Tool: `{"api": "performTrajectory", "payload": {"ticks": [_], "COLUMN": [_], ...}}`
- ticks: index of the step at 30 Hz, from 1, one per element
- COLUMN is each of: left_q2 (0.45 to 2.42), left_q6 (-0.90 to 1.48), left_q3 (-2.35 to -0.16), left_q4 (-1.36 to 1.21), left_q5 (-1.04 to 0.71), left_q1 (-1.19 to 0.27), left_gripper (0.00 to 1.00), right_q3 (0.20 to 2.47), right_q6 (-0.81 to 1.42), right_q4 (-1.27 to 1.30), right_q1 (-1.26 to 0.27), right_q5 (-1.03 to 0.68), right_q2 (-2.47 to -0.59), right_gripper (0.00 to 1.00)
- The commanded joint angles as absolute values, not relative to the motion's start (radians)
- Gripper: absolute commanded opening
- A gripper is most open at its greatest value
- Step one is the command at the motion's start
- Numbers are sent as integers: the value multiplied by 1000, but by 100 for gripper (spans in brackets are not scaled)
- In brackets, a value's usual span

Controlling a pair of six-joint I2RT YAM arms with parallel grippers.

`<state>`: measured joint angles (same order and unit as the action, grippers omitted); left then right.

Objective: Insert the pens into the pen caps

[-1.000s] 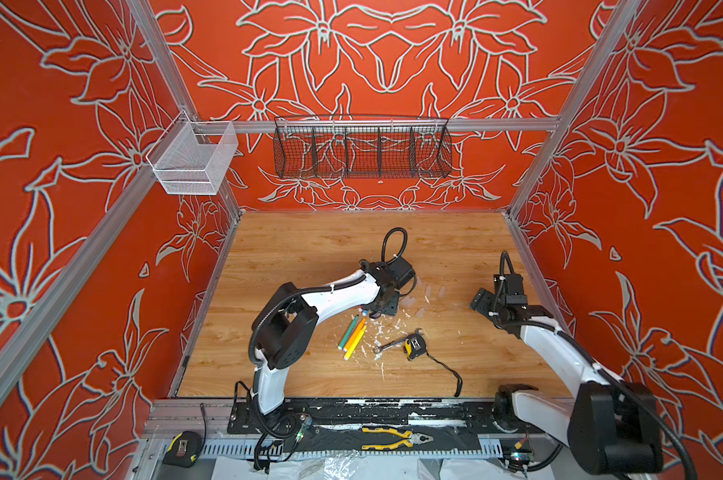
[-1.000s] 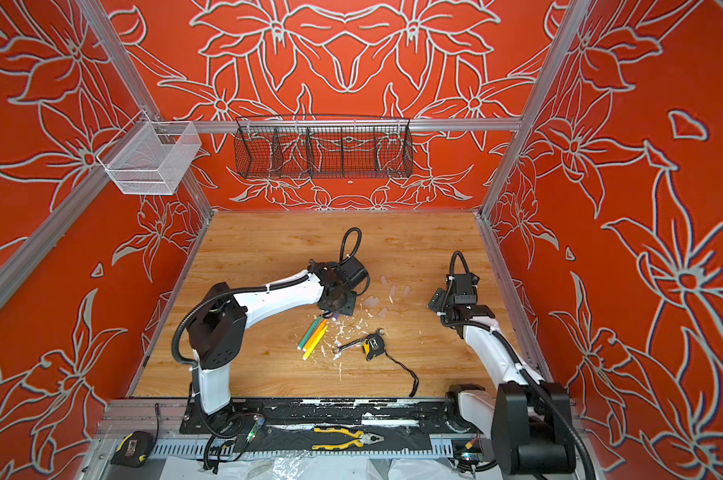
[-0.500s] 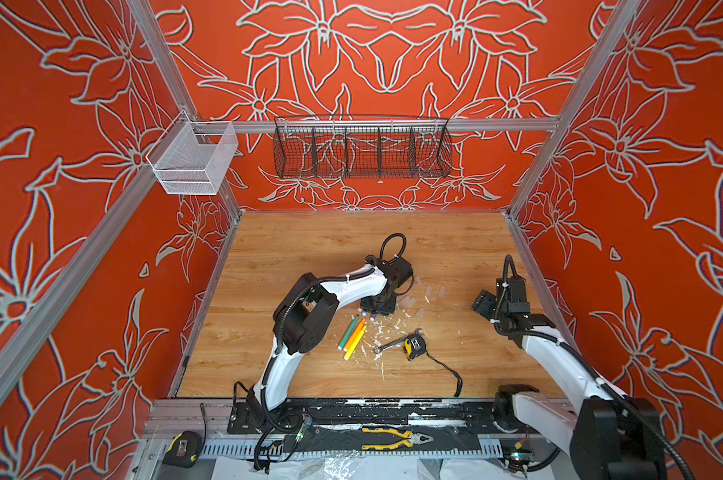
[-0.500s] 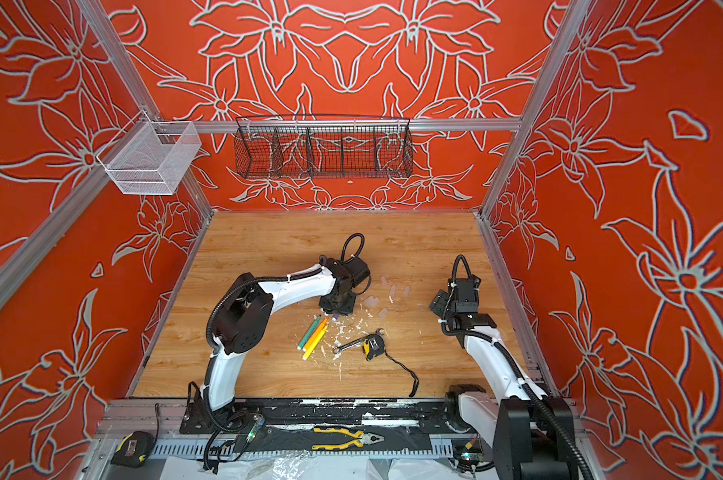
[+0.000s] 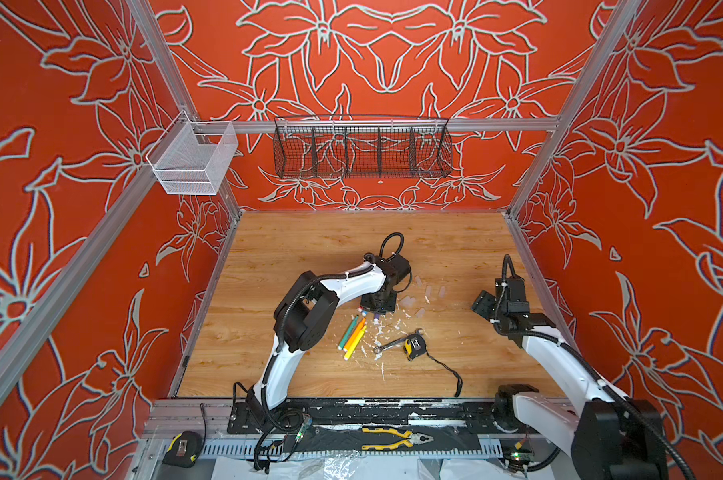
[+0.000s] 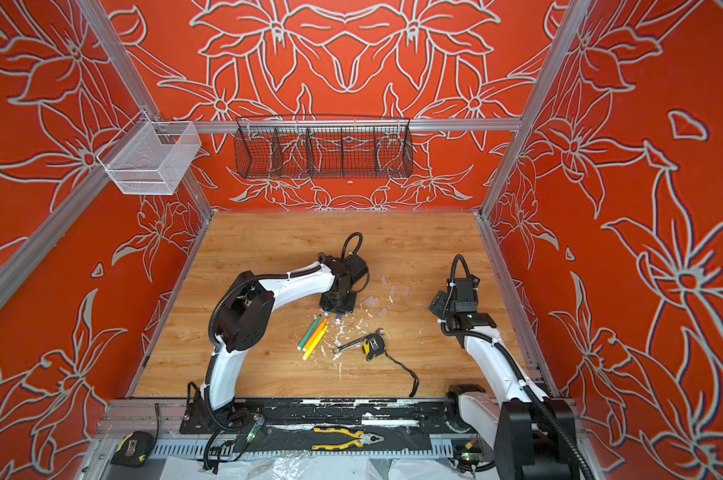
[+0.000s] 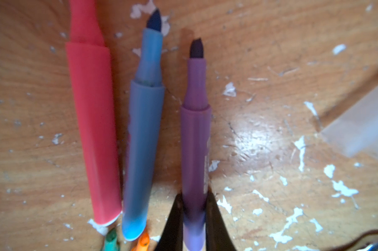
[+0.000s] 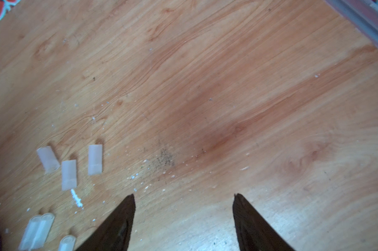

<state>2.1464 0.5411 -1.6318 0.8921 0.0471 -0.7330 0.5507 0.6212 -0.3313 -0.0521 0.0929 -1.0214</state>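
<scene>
In the left wrist view, pink (image 7: 92,130), blue (image 7: 144,141) and purple (image 7: 195,141) pens lie side by side on the wood, uncapped. My left gripper (image 7: 194,195) is shut on the purple pen's rear barrel. The green (image 5: 348,332), orange (image 5: 356,330) and yellow (image 5: 355,345) pens lie just in front of the left gripper (image 5: 378,307). Several clear pen caps (image 8: 69,175) lie loose to the right of it, also seen in a top view as pen caps (image 5: 428,291). My right gripper (image 8: 183,197) is open over bare wood, to the right of the caps.
A silver wrench (image 5: 393,344) and a yellow tape measure (image 5: 413,345) with a black cord lie right of the pens. White paint flecks (image 7: 229,90) dot the wood. Pliers (image 5: 397,436) and another tape measure (image 5: 183,446) sit on the front rail. Wire baskets (image 5: 361,147) hang on the back wall.
The left gripper's jaws have closed onto the purple pen and the left arm's elbow has swung right. The right gripper has narrowed a little and shifted slightly.
</scene>
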Motion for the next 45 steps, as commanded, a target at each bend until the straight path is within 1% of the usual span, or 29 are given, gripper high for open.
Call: {"api": "performTrajectory", "payload": {"ticks": [1,3,7,10,12,14,18,21,24,26,29,32,37,40,45], "left_q2": [2171,2138,2021,1889,1799,1727,1594,1506,1454,1436,1424,1415,1411,1410,1411], "left_q6": [539,536,517,501,492,488,469,432,433,447,473,484,471,454,424], "left_q3": [-1621,-1625,-1633,-1601,-1557,-1520,-1420,-1331,-1285,-1271,-1258,-1249,-1241,-1239,-1234], "left_q4": [914,910,899,850,807,779,689,590,565,573,597,599,576,561,537], "left_q5": [54,59,110,154,200,253,315,341,385,409,453,457,418,400,367], "left_q1": [-738,-743,-791,-839,-878,-916,-992,-1058,-1094,-1095,-1095,-1095,-1097,-1105,-1121], "left_gripper": [3,0,0,0,0,0,0,0,0,0,0,0,0,0,0], "right_q3": [653,691,680,608,517,447,421,459,512,511,471,431,434,463,513], "right_q6": [655,682,788,910,1020,1101,1172,1176,1147,1146,1146,1146,1120,1100,1091], "right_q4": [-430,-460,-395,-257,-73,91,255,310,299,294,278,256,231,229,253], "right_q1": [-131,-197,-308,-379,-433,-489,-584,-652,-701,-713,-720,-725,-744,-762,-773], "right_q5": [69,51,-45,-122,-182,-193,-175,-174,-158,-134,-63,-15,-3,-9,-49], "right_q2": [-943,-886,-787,-740,-724,-736,-823,-908,-955,-946,-881,-802,-732,-750,-838], "right_gripper": [73,73,74,74,74,76,77,72,69,68,68,66,62,61,59]}}
